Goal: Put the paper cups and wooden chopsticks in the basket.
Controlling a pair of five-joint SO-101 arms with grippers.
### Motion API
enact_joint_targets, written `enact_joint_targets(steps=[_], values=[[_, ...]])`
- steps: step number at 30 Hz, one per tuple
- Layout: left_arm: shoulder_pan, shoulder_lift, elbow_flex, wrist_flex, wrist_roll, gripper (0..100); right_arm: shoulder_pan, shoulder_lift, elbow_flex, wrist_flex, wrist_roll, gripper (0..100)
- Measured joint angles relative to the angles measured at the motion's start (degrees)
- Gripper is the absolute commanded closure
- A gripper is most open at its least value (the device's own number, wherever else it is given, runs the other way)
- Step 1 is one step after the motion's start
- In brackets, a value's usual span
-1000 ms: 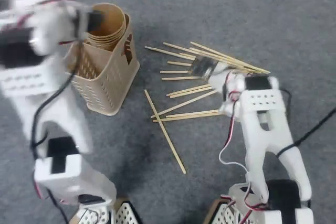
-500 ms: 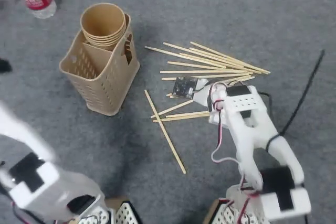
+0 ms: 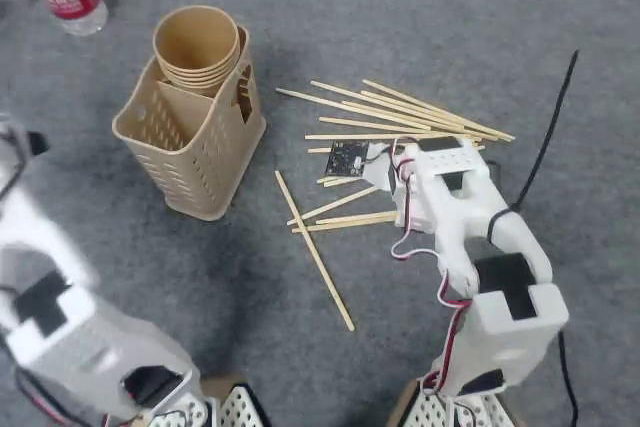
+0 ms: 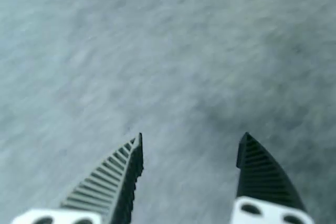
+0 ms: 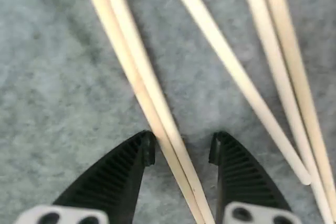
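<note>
in the basket the paper cups sit stacked; the wooden chopsticks lie scattered on the worktop beside it. right claw spread astride two sticks, gripping nothing; left claw spread wide, empty.

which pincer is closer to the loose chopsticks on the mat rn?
Right. The right pincer is open directly over the chopsticks, with a pair between its fingertips. The left pincer, also open, is over grey carpet, across the basket from them.
</note>
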Motion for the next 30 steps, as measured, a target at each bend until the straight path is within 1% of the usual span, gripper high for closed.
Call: enact_joint_targets(steps=[3,9,13,18,25,30], values=[[3.6,5.7,-0.1,-4.4,0.2,73,0.4,1.5,-2.0,0.4,0.0,89.1],[8.9,15.7,-4.1,-4.3,0.2,73,0.5,3.0,-6.2,5.9,6.2,94.0],[9.7,18.2,-7.5,-0.4,-0.3,73,0.5,3.3,-7.4,11.5,8.9,99.2],[10.6,18.3,-8.9,5.9,-3.3,73,0.4,3.3,-10.7,20.0,11.4,99.0],[14.1,18.3,-9.0,14.5,-7.9,73,0.4,3.3,-17.7,29.8,11.4,99.0],[16.4,18.3,-9.0,19.3,-8.7,73,0.8,3.2,-23.0,35.5,11.4,99.0]])
